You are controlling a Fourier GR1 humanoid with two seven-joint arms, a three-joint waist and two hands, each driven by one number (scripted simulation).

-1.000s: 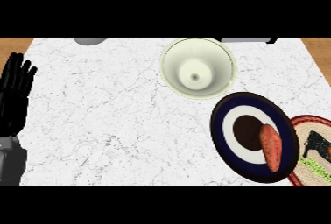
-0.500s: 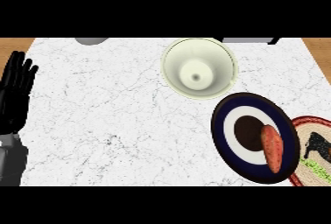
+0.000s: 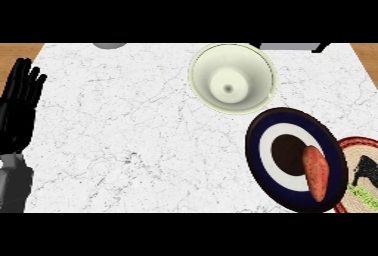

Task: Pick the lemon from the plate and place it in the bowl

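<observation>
A: Start with the left hand. What is it doing?

B: Resting at the left edge of the desk, fingers straight and up, holding nothing. The right hand does not show in the head view at all.

A: And moving out from there?

B: Bare marbled top, then the pale bowl toward the far side — upright, nothing in it. Just near of it, to the right, sits a dark blue plate with a white ring and a dark centre.

A: The lemon is on that plate?

B: What lies there is a long orange-red thing, tapered like a sweet potato — not a lemon by its look. It rests on the plate's right half, untouched. A woven mat with something dark on it peeks in beside the plate at the right edge.

A: So what could go wrong?

B: I judge the pick has not begun. The item is long and rounded, so a grasp near one end may let it pivot or roll. The plate is shallow and nearly touches the bowl; a careless approach could nudge either.
</observation>
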